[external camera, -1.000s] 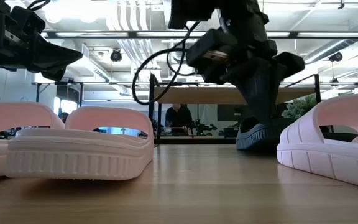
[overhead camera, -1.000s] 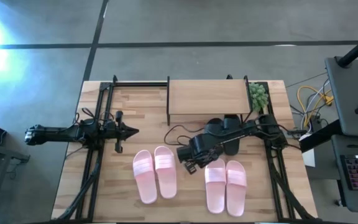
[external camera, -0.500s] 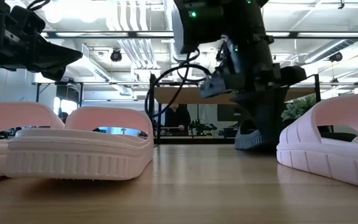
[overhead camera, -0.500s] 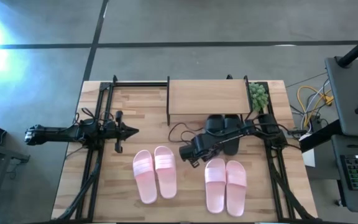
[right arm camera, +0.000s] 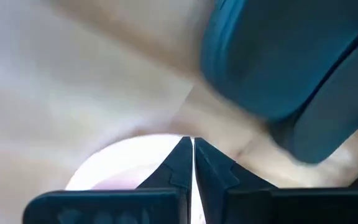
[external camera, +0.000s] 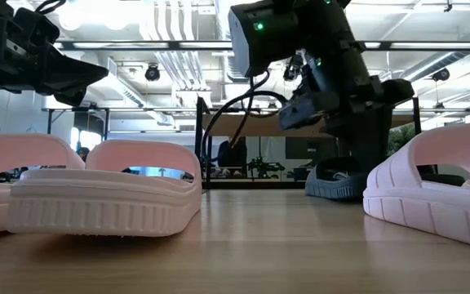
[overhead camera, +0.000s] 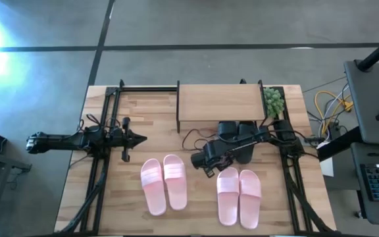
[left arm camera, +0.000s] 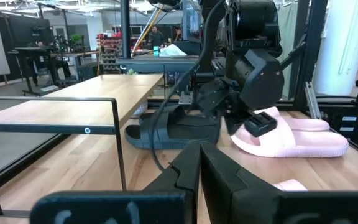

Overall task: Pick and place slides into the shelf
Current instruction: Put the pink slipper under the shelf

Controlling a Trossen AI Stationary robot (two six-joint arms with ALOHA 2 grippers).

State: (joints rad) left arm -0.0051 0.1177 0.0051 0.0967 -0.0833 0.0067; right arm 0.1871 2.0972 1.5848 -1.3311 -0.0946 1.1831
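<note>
Two black slides (overhead camera: 229, 129) lie side by side on the table just in front of the shelf (overhead camera: 219, 102), a light-wood board on black legs at the far edge. One pink pair (overhead camera: 164, 184) lies at the near middle. The other pink pair (overhead camera: 238, 195) lies to its right. My right gripper (overhead camera: 207, 170) is shut and points steeply down, its tips (right arm camera: 192, 146) over the table between a black slide (right arm camera: 284, 62) and a pink one (right arm camera: 123, 165). My left gripper (overhead camera: 142, 139) waits shut at the table's left, held level.
A small green plant (overhead camera: 273, 100) stands at the shelf's right end. Black frame rails (overhead camera: 101, 171) run along the table's left and right sides. A loose black cable (overhead camera: 189, 139) hangs by my right arm. Bare wood lies between the pink pairs and the shelf's left half.
My right gripper has tipped more steeply downward and sunk a little beside the black slides, staying shut.
</note>
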